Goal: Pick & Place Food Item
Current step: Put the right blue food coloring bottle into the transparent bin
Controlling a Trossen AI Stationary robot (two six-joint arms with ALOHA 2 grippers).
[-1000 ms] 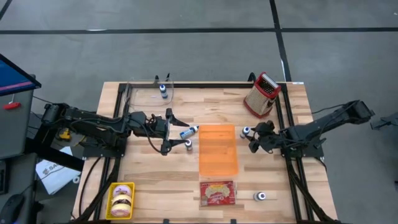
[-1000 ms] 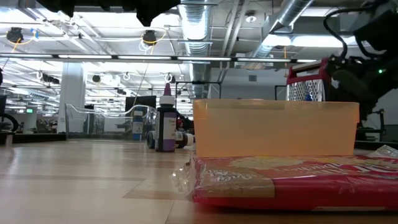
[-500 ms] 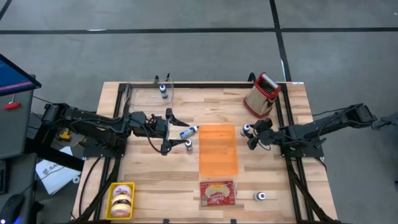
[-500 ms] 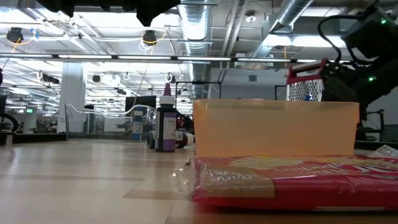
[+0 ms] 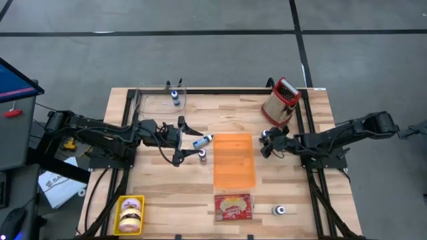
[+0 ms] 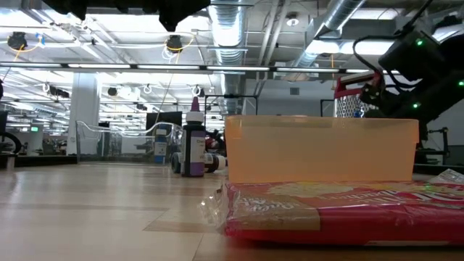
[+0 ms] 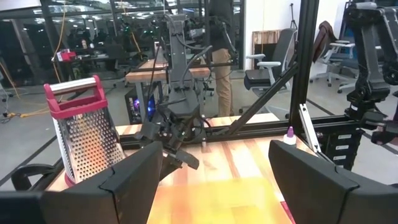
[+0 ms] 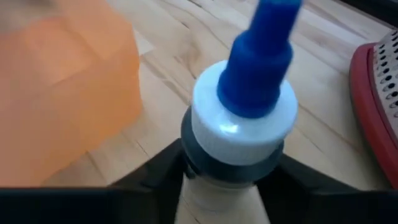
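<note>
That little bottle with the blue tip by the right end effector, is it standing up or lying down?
Upright. The bottle shows its blue tip pointing up from the white cap, and from above only its round top shows beside the right end effector.

Left arm: I reach inward over the table, my left gripper (image 5: 181, 141) spread open.
Right arm: my right gripper (image 5: 265, 142) clasps a bottle's (image 8: 239, 118) neck.

— What do you see around the edges?
— I see a red-handled grater (image 5: 281, 100) at the far right, a clear box (image 5: 152, 100) far left with a bottle (image 5: 175, 98) inside it, and doughnuts (image 5: 130, 215) near left
</note>
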